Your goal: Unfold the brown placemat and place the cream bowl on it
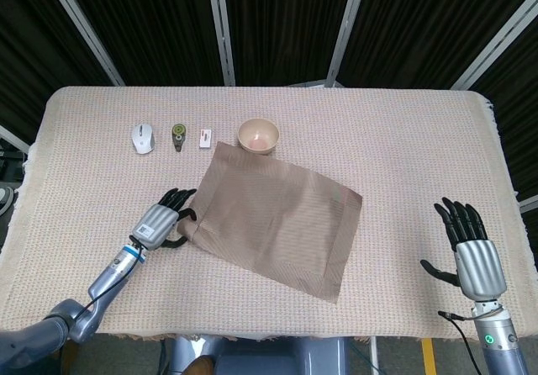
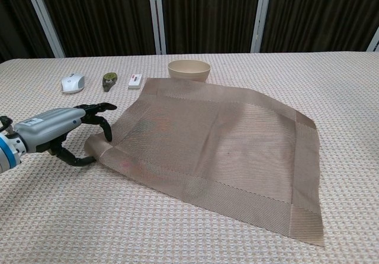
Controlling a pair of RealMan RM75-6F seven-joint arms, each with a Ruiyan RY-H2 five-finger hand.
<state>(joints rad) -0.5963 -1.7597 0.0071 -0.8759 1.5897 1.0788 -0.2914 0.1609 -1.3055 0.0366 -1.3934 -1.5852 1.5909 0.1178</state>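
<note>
- The brown placemat point(image 1: 273, 219) lies spread out in the middle of the table point(image 1: 403, 148), turned a bit crooked.
- Its near left corner is lifted and curled up off the table.
- The left hand point(image 2: 56, 131) is at that corner, with its fingers point(image 2: 98, 107) on top and its thumb under the edge, pinching the placemat.
- The cream bowl point(image 1: 258, 135) stands upright on the table at the far edge of the placemat, touching it or just beside it.
- The right hand point(image 1: 471, 249) is held up above the table, well apart from the placemat, with its fingers spread and nothing in it.
- A white mouse point(image 1: 143, 137), a small green thing point(image 1: 178, 135) and a small white box point(image 1: 204, 138) sit in a row left of the bowl.
</note>
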